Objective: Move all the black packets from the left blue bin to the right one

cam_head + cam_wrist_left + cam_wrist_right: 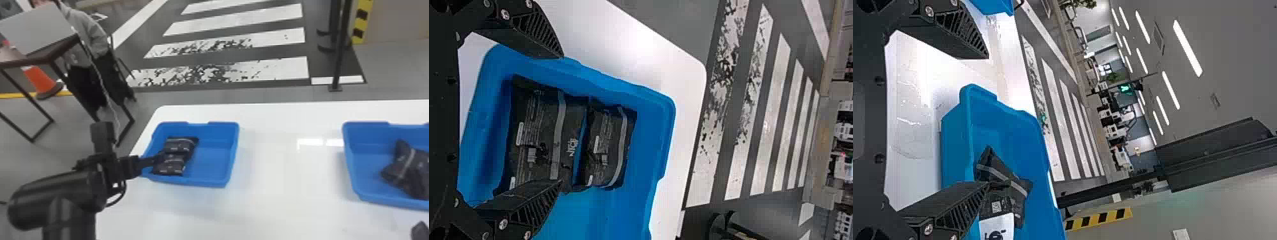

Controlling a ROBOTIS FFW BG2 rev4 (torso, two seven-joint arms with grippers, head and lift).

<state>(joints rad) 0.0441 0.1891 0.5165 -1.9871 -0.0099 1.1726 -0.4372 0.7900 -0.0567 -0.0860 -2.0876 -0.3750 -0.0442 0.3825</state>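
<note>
Grey-striped black packets (606, 135) in both blue bins (210, 159)

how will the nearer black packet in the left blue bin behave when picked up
The nearer black packet looks soft and will probably sag, given its creased surface. It lies flat, so rolling seems unlikely.

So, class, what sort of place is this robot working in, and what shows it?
Probably an indoor robotics lab or test hall: white crosswalk-style stripes on the floor, long white ceiling lights and an orange cone.
</note>
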